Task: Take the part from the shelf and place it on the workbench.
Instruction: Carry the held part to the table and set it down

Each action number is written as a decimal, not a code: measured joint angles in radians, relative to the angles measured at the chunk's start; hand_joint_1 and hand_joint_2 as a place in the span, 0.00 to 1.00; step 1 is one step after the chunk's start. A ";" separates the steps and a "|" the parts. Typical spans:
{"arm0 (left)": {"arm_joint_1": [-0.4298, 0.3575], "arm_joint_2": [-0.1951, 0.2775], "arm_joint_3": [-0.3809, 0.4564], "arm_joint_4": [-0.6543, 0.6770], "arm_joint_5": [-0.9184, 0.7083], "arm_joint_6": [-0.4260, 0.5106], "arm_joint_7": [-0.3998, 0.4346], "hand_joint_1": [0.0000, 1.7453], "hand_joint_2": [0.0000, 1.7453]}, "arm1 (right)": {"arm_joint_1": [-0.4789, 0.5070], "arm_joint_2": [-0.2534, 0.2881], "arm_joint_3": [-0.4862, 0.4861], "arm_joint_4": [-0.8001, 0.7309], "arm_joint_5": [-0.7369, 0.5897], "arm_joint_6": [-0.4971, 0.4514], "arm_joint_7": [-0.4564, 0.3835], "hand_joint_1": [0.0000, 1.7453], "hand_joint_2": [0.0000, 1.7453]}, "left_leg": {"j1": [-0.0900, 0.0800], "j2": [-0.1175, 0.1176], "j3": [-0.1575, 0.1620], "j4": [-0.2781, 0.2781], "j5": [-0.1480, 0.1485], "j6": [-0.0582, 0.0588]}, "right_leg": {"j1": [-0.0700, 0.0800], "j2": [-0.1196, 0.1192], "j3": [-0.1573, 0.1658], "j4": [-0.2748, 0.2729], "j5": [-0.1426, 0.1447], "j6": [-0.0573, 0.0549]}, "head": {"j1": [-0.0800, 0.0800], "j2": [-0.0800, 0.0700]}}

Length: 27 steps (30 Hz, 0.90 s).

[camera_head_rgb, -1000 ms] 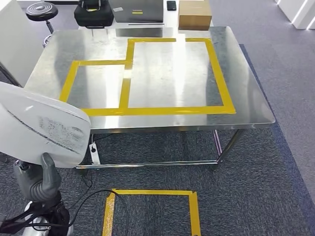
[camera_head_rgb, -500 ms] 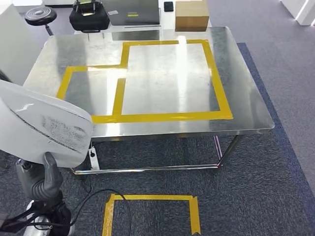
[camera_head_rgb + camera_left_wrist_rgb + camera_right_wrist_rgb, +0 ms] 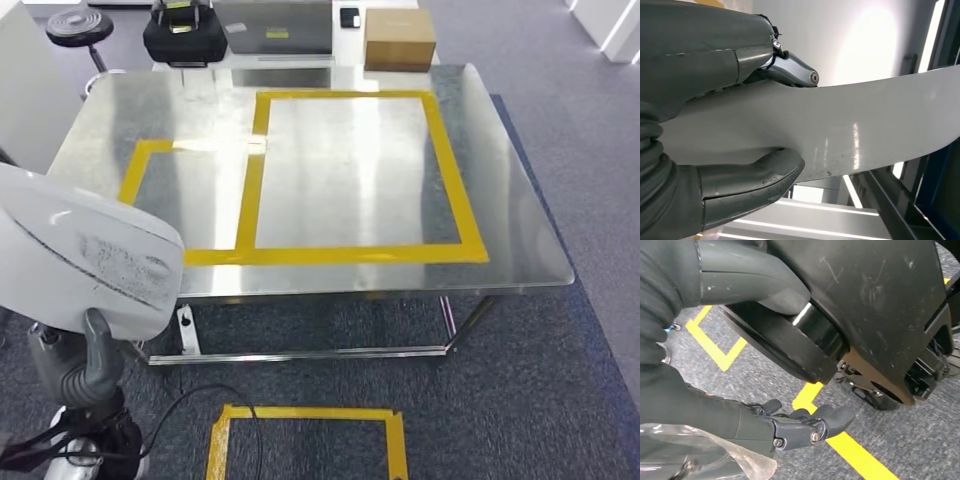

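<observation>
Beside workbench (image 3: 521, 240), left hand (image 3: 79, 365) gripping part (image 3: 83, 255), lengthwise sideways

**Layout at the worktop**

Worktop (image 3: 513, 200) straight ahead, with taped frames (image 3: 355, 250) on its surface. Behind its far edge, from left to right: bag (image 3: 185, 35), laptop (image 3: 275, 25), box (image 3: 398, 38). Stool (image 3: 79, 25) at far left. On floor before worktop, another taped frame (image 3: 309, 415). Part (image 3: 83, 250) at near left, held in left hand (image 3: 79, 365), beside worktop's near left corner.
</observation>
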<state>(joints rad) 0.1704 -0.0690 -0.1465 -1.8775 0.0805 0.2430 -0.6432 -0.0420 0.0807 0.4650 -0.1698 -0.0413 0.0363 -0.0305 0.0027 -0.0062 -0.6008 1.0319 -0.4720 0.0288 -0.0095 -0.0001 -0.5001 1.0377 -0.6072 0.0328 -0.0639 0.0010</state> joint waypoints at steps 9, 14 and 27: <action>-0.001 -0.004 0.001 0.001 0.000 0.002 -0.001 1.00 1.00 | -0.011 -0.002 -0.002 0.000 -0.004 0.001 0.000 0.00 1.00 | 0.004 -0.002 0.062 -0.002 -0.053 -0.003 | -0.007 0.000 -0.103 0.056 0.093 0.020 | 0.011 0.000; -0.002 -0.003 0.001 0.001 -0.003 0.005 0.000 1.00 1.00 | -0.007 -0.001 -0.001 -0.001 -0.003 0.002 -0.001 0.00 1.00 | -0.001 -0.001 0.057 0.012 -0.068 -0.025 | -0.007 0.006 -0.068 0.000 0.081 -0.008 | 0.003 0.000; -0.067 0.071 0.041 0.025 -0.365 0.189 0.015 1.00 1.00 | -0.005 -0.001 0.006 0.000 0.019 0.016 0.001 0.00 1.00 | -0.004 0.000 -0.027 0.034 0.013 -0.026 | -0.003 0.006 -0.002 -0.012 0.023 -0.020 | -0.003 0.000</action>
<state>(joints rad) 0.1029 0.0020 -0.1055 -1.8529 -0.2848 0.4315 -0.6282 -0.0468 0.0795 0.4715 -0.1702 -0.0223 0.0523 -0.0293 -0.0015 -0.0065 -0.6280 1.0663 -0.4588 0.0025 -0.0126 0.0059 -0.5021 1.0254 -0.5842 0.0132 -0.0668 0.0009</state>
